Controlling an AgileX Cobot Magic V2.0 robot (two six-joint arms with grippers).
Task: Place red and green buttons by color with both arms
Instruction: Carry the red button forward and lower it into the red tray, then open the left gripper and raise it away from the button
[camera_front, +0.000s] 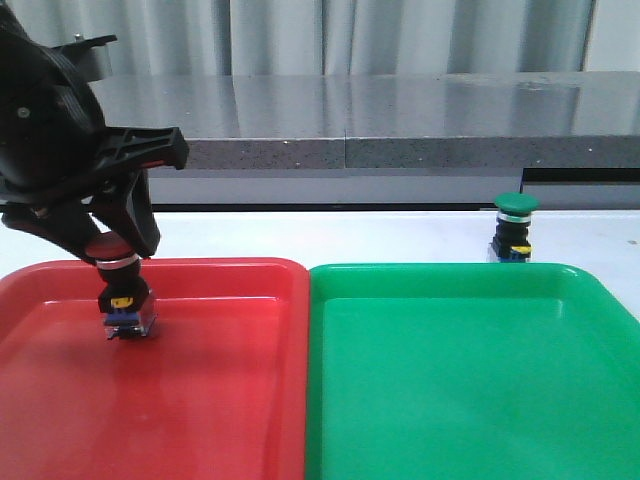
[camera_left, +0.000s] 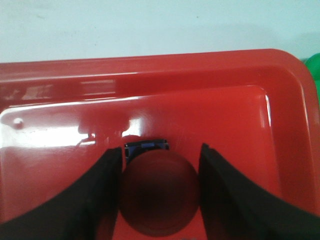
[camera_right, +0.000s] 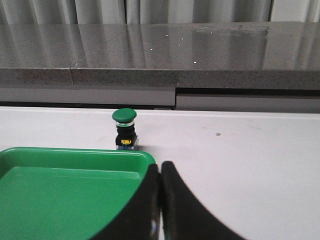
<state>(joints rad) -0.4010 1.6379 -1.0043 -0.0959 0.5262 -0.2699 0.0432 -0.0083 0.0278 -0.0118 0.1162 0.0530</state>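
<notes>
The red button (camera_front: 125, 295) stands upright at the back left of the red tray (camera_front: 200, 400), its clear-blue base at or just above the tray floor. My left gripper (camera_front: 115, 245) is shut on its dark-red cap. In the left wrist view the cap (camera_left: 160, 192) fills the space between the fingers of the left gripper (camera_left: 161, 149). The green button (camera_front: 516, 228) stands upright on the white table just behind the green tray (camera_front: 470, 380). My right gripper (camera_right: 161, 165) is shut on nothing, beside the tray's near right corner and short of the green button (camera_right: 124, 129). It is outside the front view.
The red and green trays lie side by side, rims touching in the middle. A grey stone ledge (camera_front: 400, 120) runs along the back of the table. White tabletop (camera_right: 250, 150) lies to the right of the green tray (camera_right: 65, 190).
</notes>
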